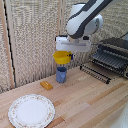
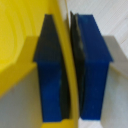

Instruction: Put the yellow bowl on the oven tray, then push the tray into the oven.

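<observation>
The yellow dish (image 1: 62,56) hangs in the air above the table, held by its rim under my grabber (image 1: 70,53). In the wrist view the blue-tipped fingers (image 2: 95,65) press on both sides of the thin yellow dish (image 2: 15,35) wall, so the grabber (image 2: 70,70) is shut on it. The baking sheet (image 1: 107,60) of thin dark bars sticks out of the oven (image 1: 117,50) at the exterior view's right, with the oven's door (image 1: 96,72) lying open below it. The dish is to the left of the sheet and apart from it.
A blue cup (image 1: 61,74) stands directly below the held dish. A small orange block (image 1: 46,85) lies to the cup's left. A large white floral-rimmed plate (image 1: 31,111) sits near the table's front left. A woven screen closes off the back.
</observation>
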